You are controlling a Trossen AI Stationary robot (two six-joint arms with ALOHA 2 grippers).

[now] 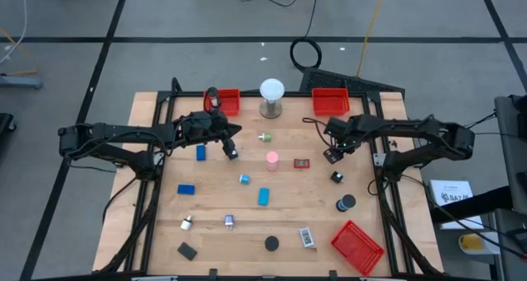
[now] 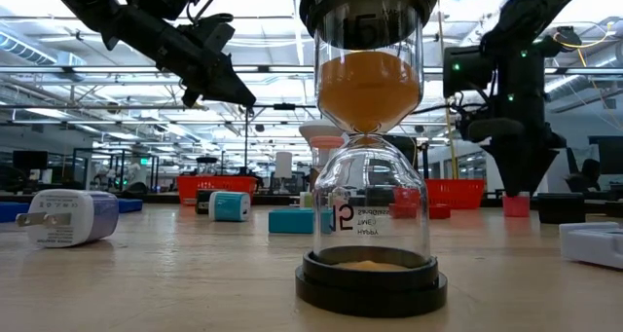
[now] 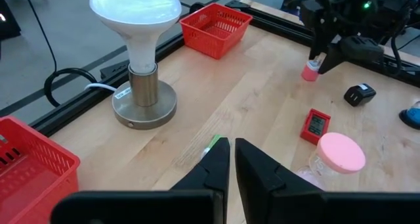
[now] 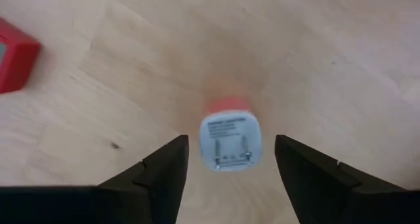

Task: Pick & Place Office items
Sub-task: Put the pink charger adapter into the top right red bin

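Right tool (image 4: 230, 161) spread wide over red-based charger plug (image 4: 229, 137); left tool (image 3: 231, 159) nearly shut, empty.

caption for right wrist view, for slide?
Open right gripper poised over upright red plug adapter on the wooden table.
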